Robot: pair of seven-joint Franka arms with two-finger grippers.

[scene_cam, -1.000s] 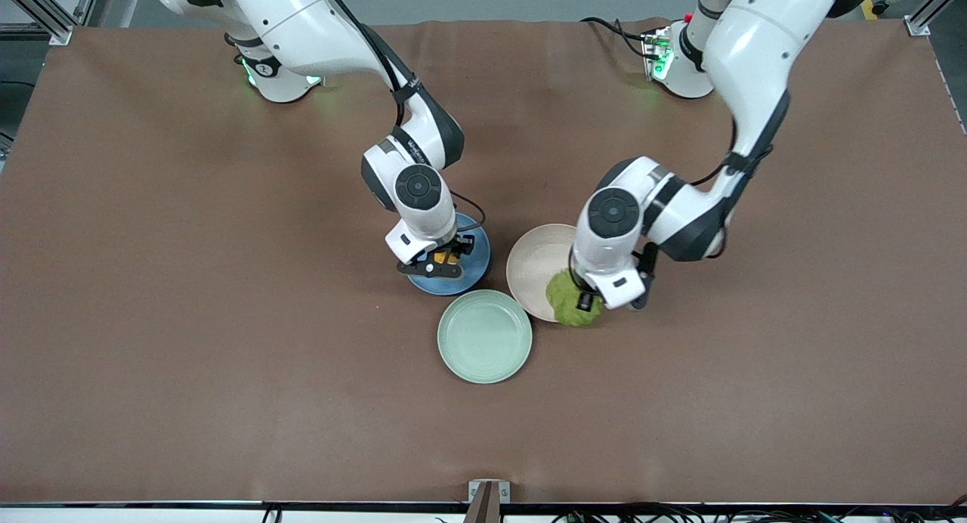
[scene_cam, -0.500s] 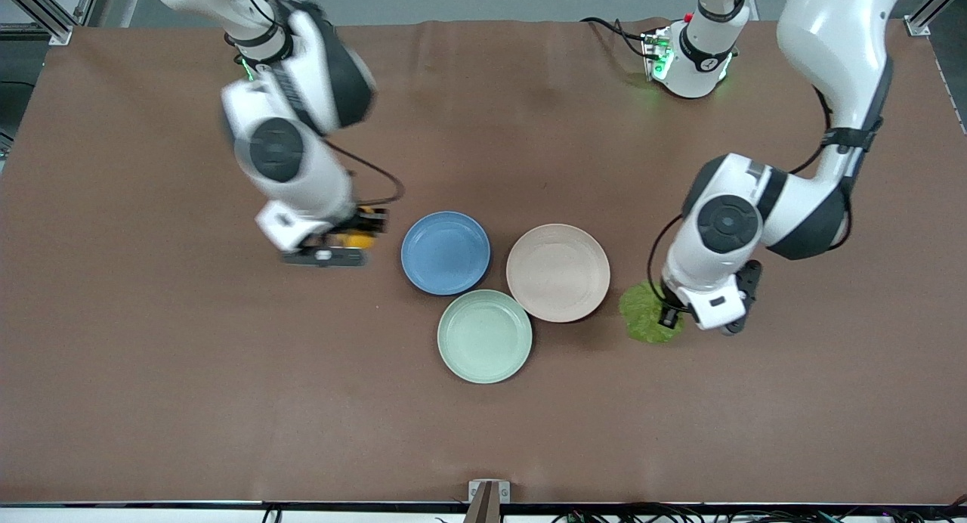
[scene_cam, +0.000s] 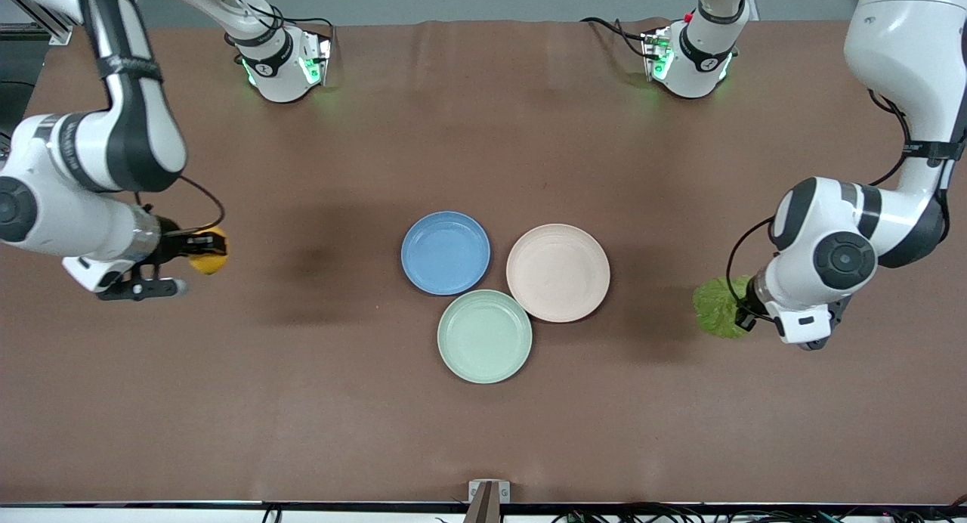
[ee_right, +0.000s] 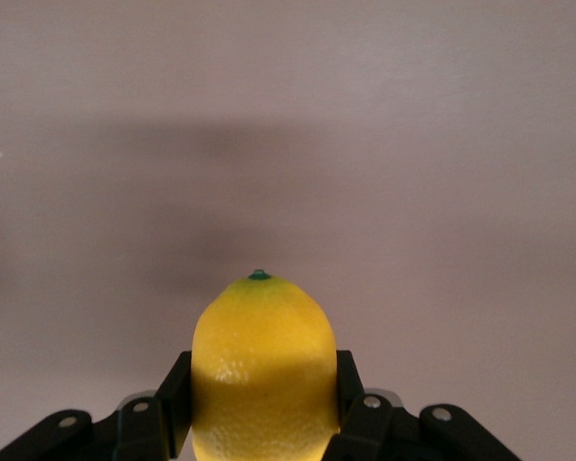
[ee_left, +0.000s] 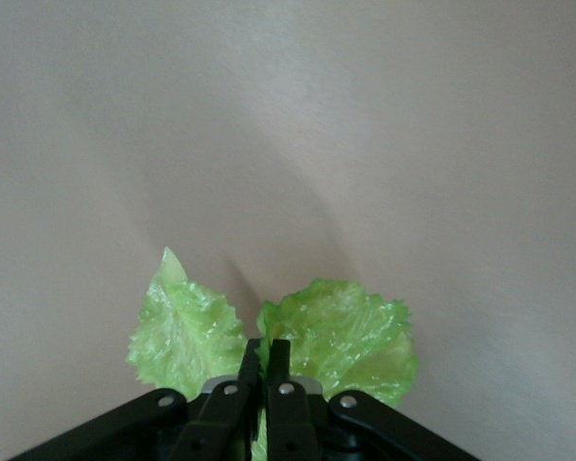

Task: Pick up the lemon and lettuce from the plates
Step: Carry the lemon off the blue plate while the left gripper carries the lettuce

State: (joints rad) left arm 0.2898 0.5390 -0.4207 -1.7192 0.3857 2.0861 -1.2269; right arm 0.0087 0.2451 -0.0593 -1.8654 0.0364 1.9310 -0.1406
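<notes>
My right gripper [scene_cam: 198, 252] is shut on the yellow lemon [scene_cam: 209, 255] and holds it in the air over bare table toward the right arm's end; the right wrist view shows the lemon [ee_right: 263, 370] clamped between both fingers. My left gripper [scene_cam: 739, 309] is shut on the green lettuce [scene_cam: 716, 307] over bare table toward the left arm's end; the left wrist view shows the leaf [ee_left: 338, 336] pinched between the fingers. The blue plate [scene_cam: 445, 252] and the beige-pink plate [scene_cam: 557, 271] lie side by side at the table's middle, both with nothing on them.
A mint green plate [scene_cam: 485, 335] lies nearer the front camera, touching both other plates. Brown table surface [scene_cam: 302, 402] spreads all around. The arm bases stand along the table's top edge.
Both arms have swung outward from the plates: the right gripper carried the lemon toward the right arm's end, the left gripper carried the lettuce toward the left arm's end. The plates did not move.
</notes>
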